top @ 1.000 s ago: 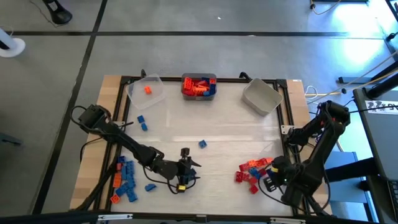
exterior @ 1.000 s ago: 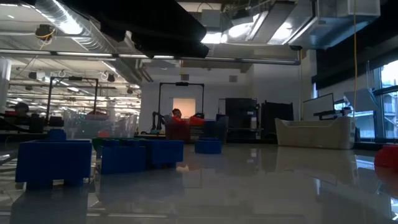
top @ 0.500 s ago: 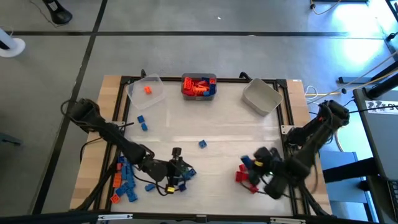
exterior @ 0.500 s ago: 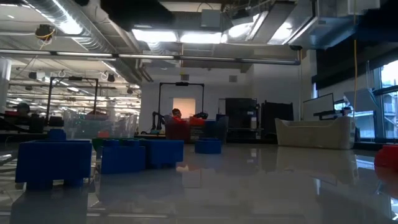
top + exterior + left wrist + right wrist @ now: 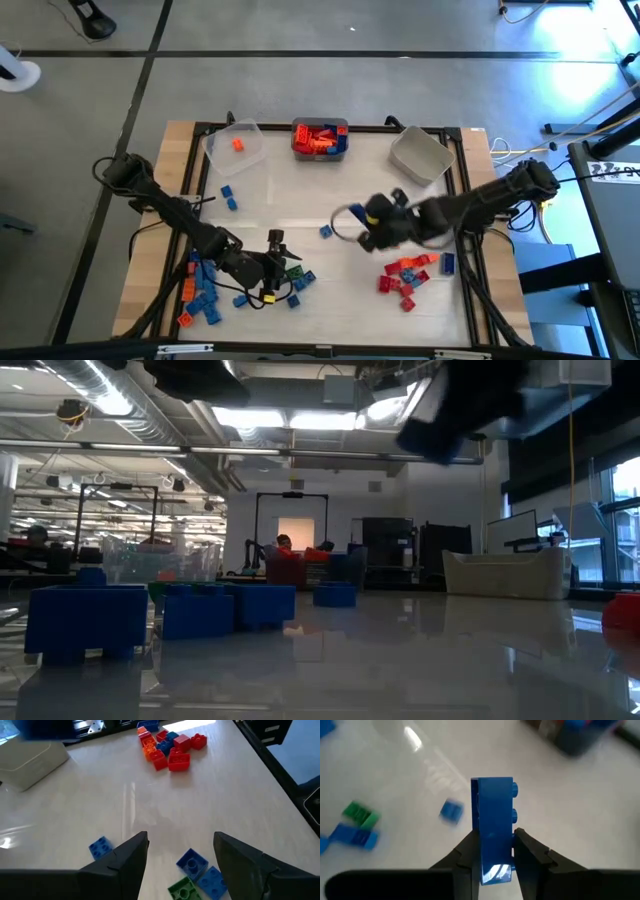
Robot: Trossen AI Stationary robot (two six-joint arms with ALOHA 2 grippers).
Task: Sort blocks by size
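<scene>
Transport step: my right end effector (image 5: 491, 851) is clamped on a long blue studded plastic brick (image 5: 493, 827) above mid-tabletop (image 5: 300, 215), next needing the matching-size bin; left end effector (image 5: 180, 851) hangs open over the blue-and-green brick cluster (image 5: 196, 876)

We see glossy plastic blocks (image 5: 405, 276) on a smooth, shiny white table (image 5: 370, 200) edged in pale wood. One bin (image 5: 236, 146) is clear plastic, another (image 5: 420, 155) matt grey. The right pincer (image 5: 492, 862) looks matt black.
</scene>
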